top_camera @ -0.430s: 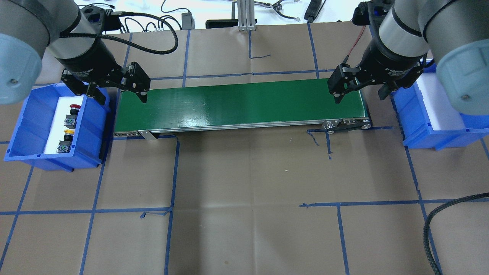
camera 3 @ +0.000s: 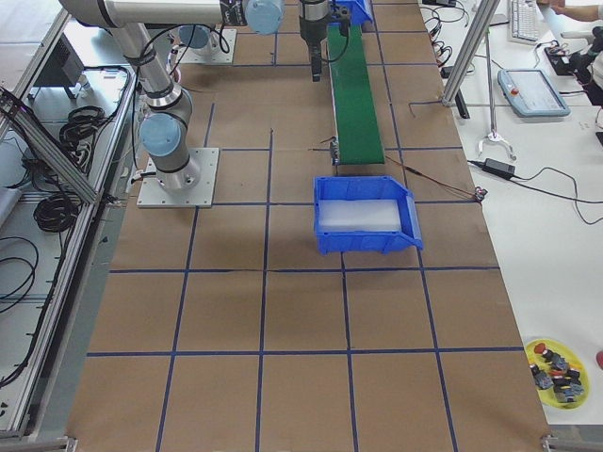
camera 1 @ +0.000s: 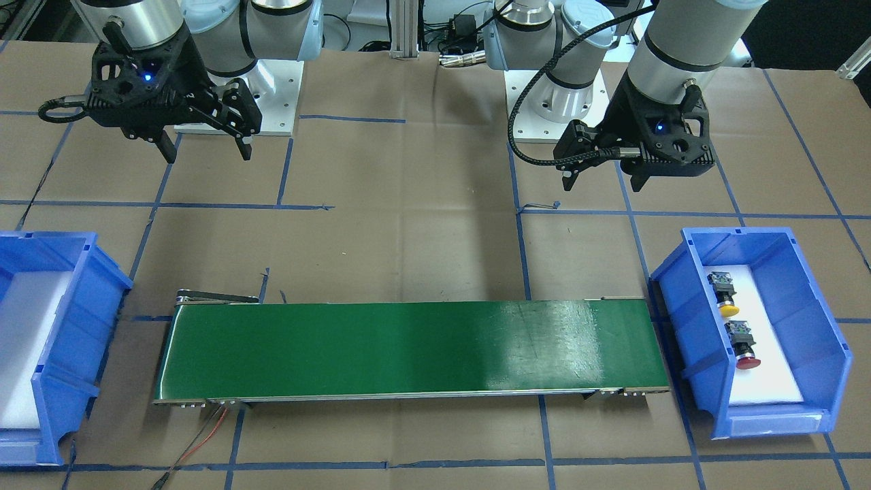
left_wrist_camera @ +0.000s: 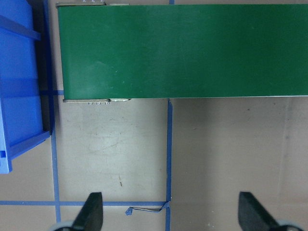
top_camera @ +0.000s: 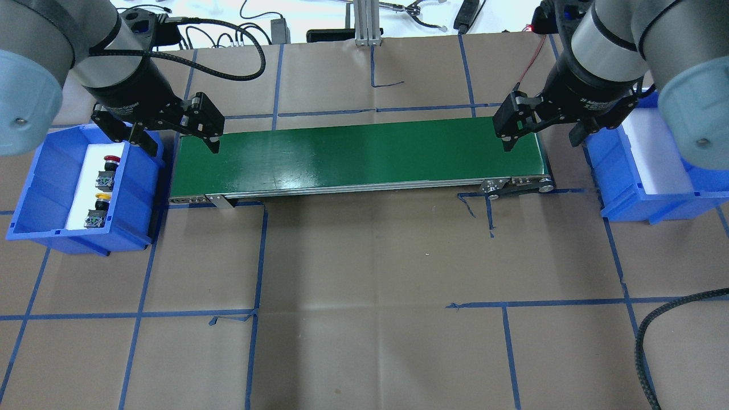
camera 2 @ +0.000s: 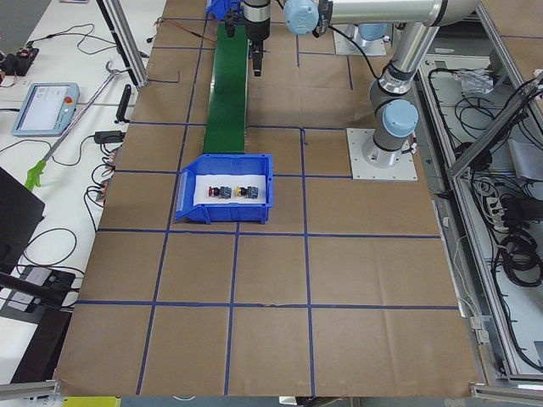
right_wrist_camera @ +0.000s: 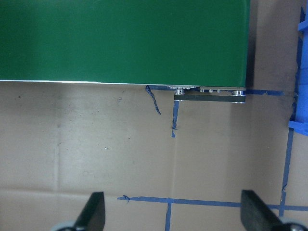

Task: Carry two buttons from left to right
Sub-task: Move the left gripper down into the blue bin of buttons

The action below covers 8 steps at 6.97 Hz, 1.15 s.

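The two buttons lie in the blue bin (top_camera: 34, 188) on my left side, on white foam. The red-capped one (top_camera: 111, 162) lies behind the yellow-capped one (top_camera: 101, 197); the front-facing view shows the yellow (camera 1: 726, 299) and the red (camera 1: 744, 348). My left gripper (top_camera: 182, 145) is open and empty, above the table on the near side of the left part of the green conveyor belt (top_camera: 359, 154). My right gripper (top_camera: 541, 141) is open and empty above the table on the near side of the belt's right part. The wrist views show the left gripper (left_wrist_camera: 171, 214) and the right gripper (right_wrist_camera: 173, 214) open above brown paper.
A second blue bin (top_camera: 621, 193) with bare white foam stands at the right end of the belt. Blue tape lines cross the brown table cover. Cables and a metal post (top_camera: 367, 23) lie along the far edge. A black cable (top_camera: 649, 336) hangs at the near right.
My right arm has shifted slightly toward the far right with its gripper still open. The left arm and the buttons have not moved.
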Tool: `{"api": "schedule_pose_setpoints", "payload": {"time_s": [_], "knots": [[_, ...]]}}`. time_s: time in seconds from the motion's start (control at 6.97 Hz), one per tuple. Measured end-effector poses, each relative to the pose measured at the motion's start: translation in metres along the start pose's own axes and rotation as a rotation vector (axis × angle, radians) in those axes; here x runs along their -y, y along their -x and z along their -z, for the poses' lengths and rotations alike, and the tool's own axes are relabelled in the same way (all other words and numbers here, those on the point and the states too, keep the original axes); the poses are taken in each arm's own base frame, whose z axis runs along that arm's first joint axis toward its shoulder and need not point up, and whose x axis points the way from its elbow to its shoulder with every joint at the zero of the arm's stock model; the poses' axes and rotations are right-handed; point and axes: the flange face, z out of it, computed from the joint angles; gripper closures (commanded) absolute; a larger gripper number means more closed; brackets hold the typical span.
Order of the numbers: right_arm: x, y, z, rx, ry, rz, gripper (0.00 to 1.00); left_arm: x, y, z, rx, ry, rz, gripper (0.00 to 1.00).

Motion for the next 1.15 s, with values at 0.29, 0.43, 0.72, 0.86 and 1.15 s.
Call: {"api": "schedule_pose_setpoints", "payload": {"time_s": [0.29, 0.43, 0.72, 0.86, 1.15], "knots": [[0.000, 0.001, 0.001, 0.009, -0.002, 0.000, 0.00, 0.000, 0.001, 0.000, 0.001, 0.000, 0.001, 0.00], [0.001, 0.000, 0.000, 0.008, 0.000, -0.001, 0.00, 0.000, 0.001, 0.000, 0.001, 0.000, 0.001, 0.00], [0.002, 0.000, -0.004, 0.004, 0.006, -0.002, 0.00, 0.001, 0.004, 0.001, 0.001, -0.003, 0.001, 0.00], [0.002, 0.000, -0.004, 0.003, 0.008, -0.001, 0.00, 0.002, 0.012, 0.002, 0.003, -0.007, -0.021, 0.00], [0.002, 0.000, -0.003, 0.002, 0.005, 0.000, 0.00, 0.010, 0.060, 0.005, 0.009, -0.016, -0.062, 0.00]]}}
